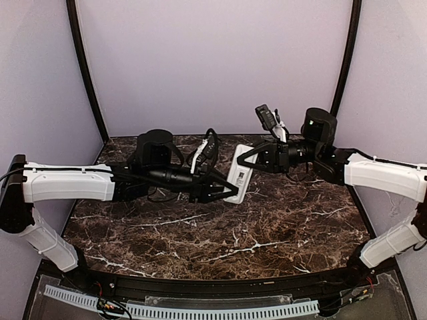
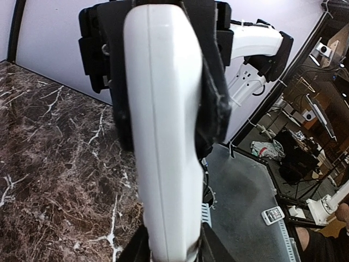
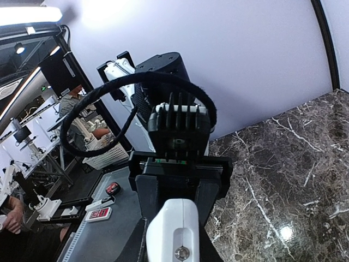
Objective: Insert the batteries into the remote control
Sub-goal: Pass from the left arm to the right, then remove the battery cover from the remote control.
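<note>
The remote control (image 1: 239, 175) is suspended between the two arms over the rear centre of the marble-patterned bench (image 1: 200, 240) and appears clear of its surface.

Left tool (image 1: 222, 193): closed on the near end of the remote control, with one finger on each broad face. In the left wrist view, the white casing (image 2: 163, 136) fills the centre of the frame.

Right tool (image 1: 248, 157): closed on the far end, its fingers clamping the casing from both sides. In the right wrist view, the rounded white end (image 3: 172, 229) sits between its fingers, with a small screw visible.
</note>
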Controlling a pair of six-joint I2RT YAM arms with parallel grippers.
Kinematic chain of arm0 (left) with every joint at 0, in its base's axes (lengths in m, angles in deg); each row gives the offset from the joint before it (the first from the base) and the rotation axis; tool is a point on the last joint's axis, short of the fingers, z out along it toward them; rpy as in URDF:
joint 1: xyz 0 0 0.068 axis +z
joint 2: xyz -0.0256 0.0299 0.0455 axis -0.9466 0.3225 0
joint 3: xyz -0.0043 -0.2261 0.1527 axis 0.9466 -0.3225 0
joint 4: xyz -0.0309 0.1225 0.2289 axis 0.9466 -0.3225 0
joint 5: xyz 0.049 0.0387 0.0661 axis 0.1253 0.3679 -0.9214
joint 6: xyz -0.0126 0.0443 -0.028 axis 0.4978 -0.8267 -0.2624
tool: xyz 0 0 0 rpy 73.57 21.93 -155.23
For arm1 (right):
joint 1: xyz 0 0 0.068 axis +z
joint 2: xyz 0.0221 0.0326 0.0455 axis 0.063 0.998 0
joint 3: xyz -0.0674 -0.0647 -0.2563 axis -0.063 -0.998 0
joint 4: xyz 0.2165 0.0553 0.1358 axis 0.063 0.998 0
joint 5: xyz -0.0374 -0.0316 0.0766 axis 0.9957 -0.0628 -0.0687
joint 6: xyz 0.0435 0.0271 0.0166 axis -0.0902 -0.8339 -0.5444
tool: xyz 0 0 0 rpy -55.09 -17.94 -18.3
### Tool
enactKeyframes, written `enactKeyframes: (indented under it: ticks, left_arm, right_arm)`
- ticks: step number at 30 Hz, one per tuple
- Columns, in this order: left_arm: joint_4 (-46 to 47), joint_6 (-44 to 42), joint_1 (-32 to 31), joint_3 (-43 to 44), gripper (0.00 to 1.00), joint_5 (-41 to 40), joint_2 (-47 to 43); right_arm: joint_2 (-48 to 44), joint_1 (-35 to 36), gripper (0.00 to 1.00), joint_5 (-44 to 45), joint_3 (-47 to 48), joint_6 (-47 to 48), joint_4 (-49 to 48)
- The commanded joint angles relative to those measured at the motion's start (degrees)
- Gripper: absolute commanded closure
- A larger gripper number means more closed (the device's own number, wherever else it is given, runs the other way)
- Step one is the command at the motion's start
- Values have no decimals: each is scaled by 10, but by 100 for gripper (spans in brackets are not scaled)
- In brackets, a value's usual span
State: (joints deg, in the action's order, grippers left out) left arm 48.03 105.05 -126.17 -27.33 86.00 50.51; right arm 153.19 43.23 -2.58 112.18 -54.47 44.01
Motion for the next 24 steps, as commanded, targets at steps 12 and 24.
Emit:
enactKeyframes:
  ticks: [12, 24]
  left_arm:
    - [-168, -300, -32, -43, 18, -302, -110]
    - [-222, -583, -152, -28, 50, -500, -58]
  right_arm:
    - [47, -46, 100, 75, -13, -25, 124]
    - [133, -46, 100, 60, -48, -69, 79]
